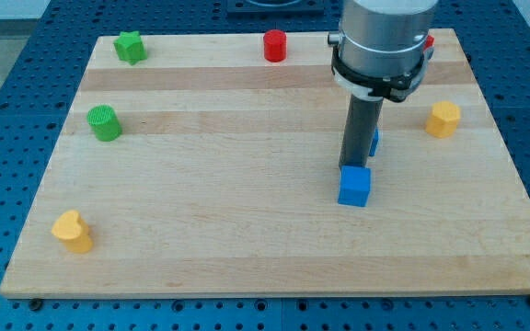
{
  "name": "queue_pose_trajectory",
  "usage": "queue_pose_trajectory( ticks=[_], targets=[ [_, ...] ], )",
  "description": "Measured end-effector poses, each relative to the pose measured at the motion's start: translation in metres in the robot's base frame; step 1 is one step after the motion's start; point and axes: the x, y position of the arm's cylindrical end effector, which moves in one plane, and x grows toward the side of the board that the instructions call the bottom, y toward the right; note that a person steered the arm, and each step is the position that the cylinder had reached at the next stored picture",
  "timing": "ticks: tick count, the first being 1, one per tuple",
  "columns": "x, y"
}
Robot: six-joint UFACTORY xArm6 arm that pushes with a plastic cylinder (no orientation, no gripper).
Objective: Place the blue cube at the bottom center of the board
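Note:
The blue cube (354,186) sits on the wooden board (247,230), right of centre and about midway down. My tip (351,166) is just above the cube in the view, touching or almost touching its top edge. A second blue block (374,141) is mostly hidden behind the rod, so its shape cannot be made out.
A green star block (130,46) lies at the top left and a green cylinder (105,122) at the left. A red cylinder (275,45) is at the top centre. A yellow block (73,231) is at the bottom left, a yellow hexagonal block (443,119) at the right. A red block (428,43) peeks out beside the arm.

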Motion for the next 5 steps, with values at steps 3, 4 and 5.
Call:
queue_pose_trajectory(
  ticks=[3, 4, 5],
  targets=[
    [0.045, -0.004],
    [0.055, -0.007],
    [0.045, -0.005]
  ],
)
